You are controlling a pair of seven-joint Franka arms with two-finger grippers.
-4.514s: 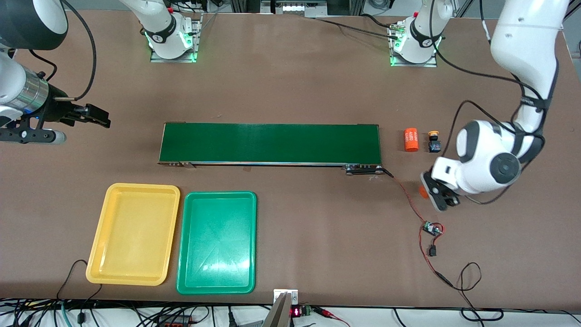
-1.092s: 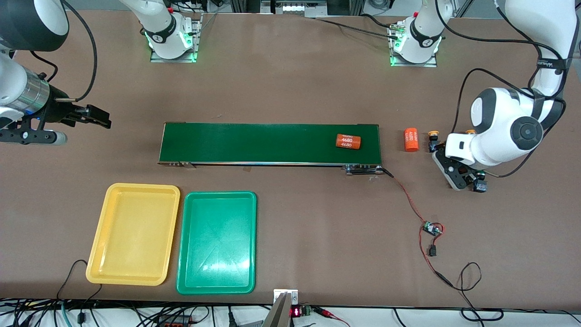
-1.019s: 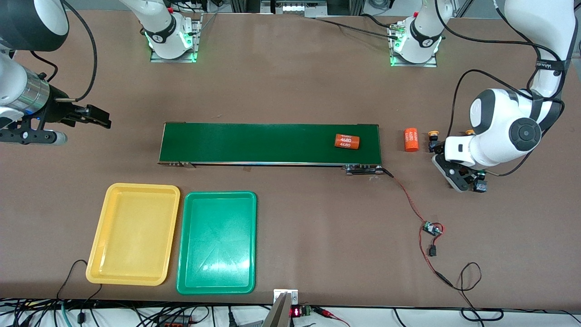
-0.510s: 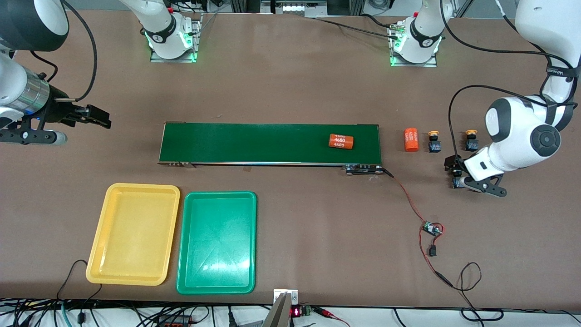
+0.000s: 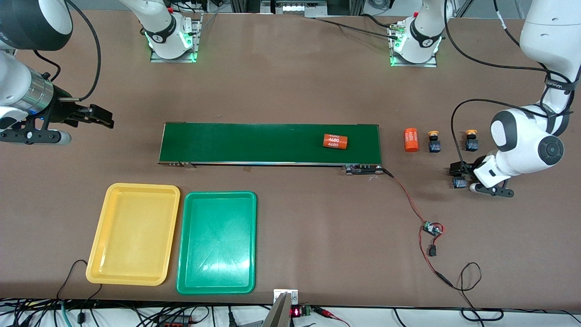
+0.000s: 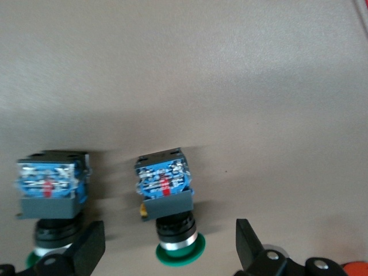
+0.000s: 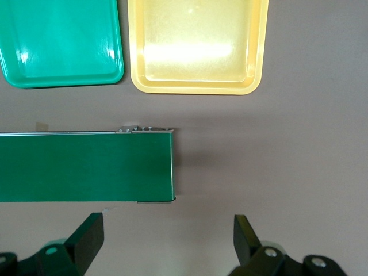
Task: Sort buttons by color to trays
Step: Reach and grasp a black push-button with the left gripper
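Covering brown table (image 5: 295,81): conveyor belt (image 5: 254,143). Left gripper (image 6: 169,253) spread over green button (image 6: 167,201); right gripper (image 7: 167,241) spread, waiting.

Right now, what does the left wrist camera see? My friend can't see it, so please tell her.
Two green buttons lie side by side on the brown table, their blue bodies facing the camera. The left tool hangs open over them, its fingers on either side of one button.

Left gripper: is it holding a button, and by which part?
Nothing held. The left gripper is open over a green-capped button on the table; the right gripper waits open, empty.
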